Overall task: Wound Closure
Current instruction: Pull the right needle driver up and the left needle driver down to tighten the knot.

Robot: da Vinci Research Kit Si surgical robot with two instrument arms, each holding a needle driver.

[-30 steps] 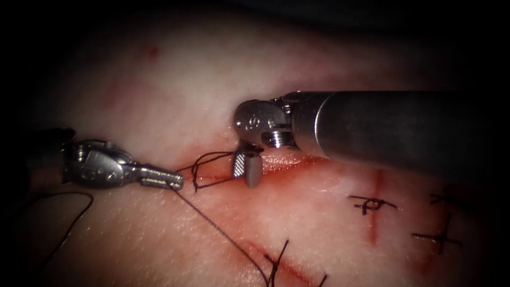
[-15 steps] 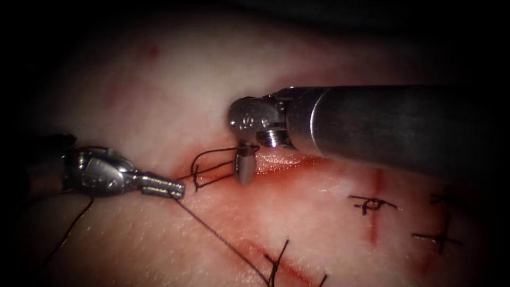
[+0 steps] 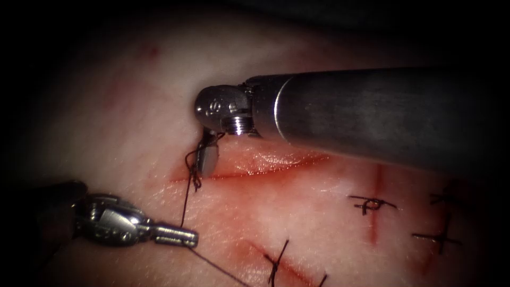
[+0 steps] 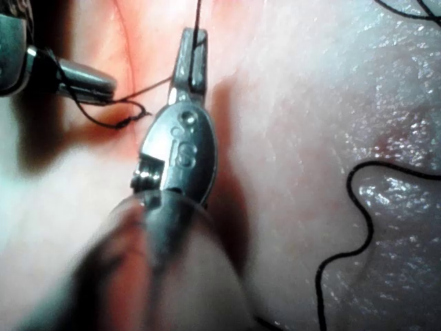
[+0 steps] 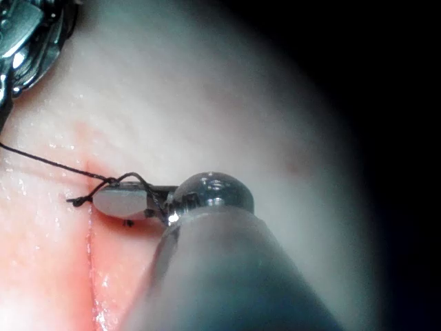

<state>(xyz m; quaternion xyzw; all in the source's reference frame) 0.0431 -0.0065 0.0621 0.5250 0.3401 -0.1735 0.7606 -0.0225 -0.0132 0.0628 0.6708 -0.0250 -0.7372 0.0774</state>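
My right tool points down over the left end of the cut in the tissue. Its jaws are shut on the dark thread, which is wound around them in a small tight tangle. The right wrist view has the same jaws, with thread crossing over them and a short end sticking out. My left tool lies low on the left side of the tissue, shut on the thread. From there the strand runs up to the tangle and also trails down to the right. In the left wrist view the left jaws pinch that strand.
Finished stitches with cut ends sit on other cuts at the right, far right and bottom. Red fluid wets the open cut. A slack length of thread lies on the tissue beside the left tool. The right shaft spans the upper right.
The right jaws went from open to shut and moved left. The left tool moved down and slightly right, drawing the thread. The wide loop has shrunk tight against the right jaws.
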